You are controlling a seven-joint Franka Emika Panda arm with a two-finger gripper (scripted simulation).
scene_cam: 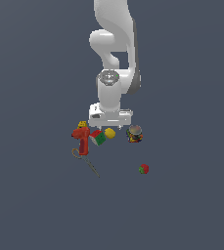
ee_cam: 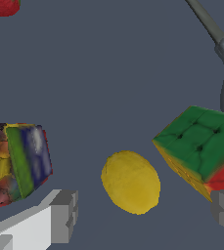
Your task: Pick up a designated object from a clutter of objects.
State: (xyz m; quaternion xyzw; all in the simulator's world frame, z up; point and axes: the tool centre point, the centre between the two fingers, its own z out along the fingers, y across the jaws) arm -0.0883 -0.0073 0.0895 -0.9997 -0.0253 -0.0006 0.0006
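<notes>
Gripper (ee_cam: 145, 215) spread wide, fingers either side of yellow lemon-like ball (ee_cam: 130, 181) — seemingly untouched, coloured cube (ee_cam: 199, 149) just beside

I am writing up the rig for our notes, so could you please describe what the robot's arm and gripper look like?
The arm is glossy white with rounded, bulbous links, a grey seam along one side and a metallic grey ring at one joint. The gripper has a boxy white body and two blocky grey fingers. No cables or markings show.

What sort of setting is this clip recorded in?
Apparently a simulated tabletop test scene, not a real room: a featureless grey-blue floor, flat rendered shading, and small unrelated items, a yellow ball, coloured cube, printed can and red drill-shaped tool, clustered under the robot's open hand.
</notes>
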